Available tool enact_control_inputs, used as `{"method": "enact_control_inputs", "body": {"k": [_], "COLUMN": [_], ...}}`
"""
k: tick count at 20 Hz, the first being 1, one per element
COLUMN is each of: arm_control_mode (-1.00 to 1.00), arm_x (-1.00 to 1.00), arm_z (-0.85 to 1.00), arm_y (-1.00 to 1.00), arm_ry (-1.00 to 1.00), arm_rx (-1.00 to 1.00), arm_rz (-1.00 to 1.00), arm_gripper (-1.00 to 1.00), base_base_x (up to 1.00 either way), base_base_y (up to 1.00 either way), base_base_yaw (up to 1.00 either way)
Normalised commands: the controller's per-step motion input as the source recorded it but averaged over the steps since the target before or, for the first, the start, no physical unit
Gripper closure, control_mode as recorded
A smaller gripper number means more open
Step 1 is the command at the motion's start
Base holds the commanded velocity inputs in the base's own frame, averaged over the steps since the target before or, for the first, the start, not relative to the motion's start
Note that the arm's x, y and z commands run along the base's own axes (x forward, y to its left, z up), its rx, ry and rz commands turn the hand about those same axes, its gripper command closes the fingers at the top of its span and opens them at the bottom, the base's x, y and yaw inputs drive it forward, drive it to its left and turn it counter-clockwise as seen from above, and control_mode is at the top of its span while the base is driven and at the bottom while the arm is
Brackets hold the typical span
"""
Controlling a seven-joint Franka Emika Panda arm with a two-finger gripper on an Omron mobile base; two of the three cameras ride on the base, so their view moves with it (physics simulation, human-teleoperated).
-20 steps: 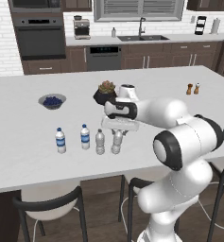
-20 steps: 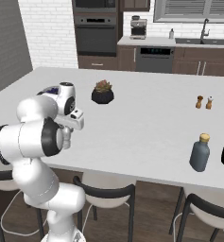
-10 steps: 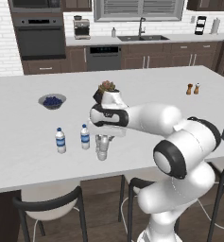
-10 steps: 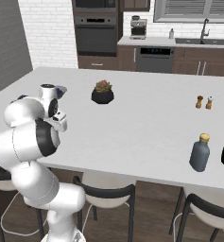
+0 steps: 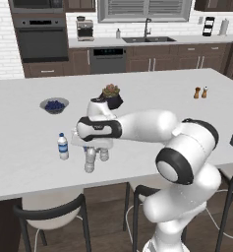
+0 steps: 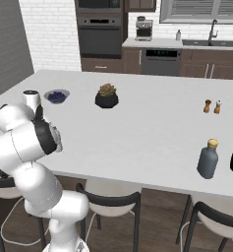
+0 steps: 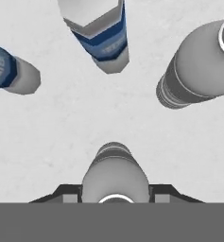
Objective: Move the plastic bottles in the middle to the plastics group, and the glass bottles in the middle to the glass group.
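Looking over the arm in the left base view, the hand hangs low over the near edge of the white table [image 5: 19,123], with the pincer [image 5: 93,156] hidden under the wrist; one unlabelled clear bottle [image 5: 90,161] stands directly below it, a second clear bottle [image 5: 104,154] just beside it on the right, and a blue-labelled bottle [image 5: 63,146] of the plastics group stands near on the left. From the right base view, the arm's own bulk covers those bottles, while the dark slate-blue glass bottle [image 6: 208,158] with its yellowish cap stands upright, well apart, at the far right near the table's front edge. Seen from the hand view, which looks straight down, the clear bottle [image 7: 114,175] rises upright between the two dark finger tips [image 7: 68,193], its cap toward the camera and its long axis running along the pincer; the tips sit close against both of its sides, so the pincer appears closed on it, though actual contact is hard to confirm. Two blue-labelled bottles [image 7: 104,35] [image 7: 9,68] lie just ahead, the other clear bottle [image 7: 198,64] beside them, so I judge the carried bottle needs only a short move toward the labelled pair.
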Motion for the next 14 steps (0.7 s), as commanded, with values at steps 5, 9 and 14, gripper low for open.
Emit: {"method": "enact_control_inputs", "body": {"k": [5,9,14], "arm_control_mode": [-1.00,-1.00,-1.00], "arm_x": [0.12,0.16,0.15], "arm_z": [-0.10,-0.15,-0.12], "arm_y": [0.60,0.16,0.02], "arm_ry": [-0.06,-0.07,-0.06], "arm_rx": [-0.03,-0.08,-0.11], "arm_rz": [0.00,0.00,0.00], "arm_gripper": [1.00,1.00,1.00], "base_base_x": [0.00,0.00,0.00], "base_base_y": [0.00,0.00,0.00], "base_base_yaw": [0.00,0.00,0.00]}}
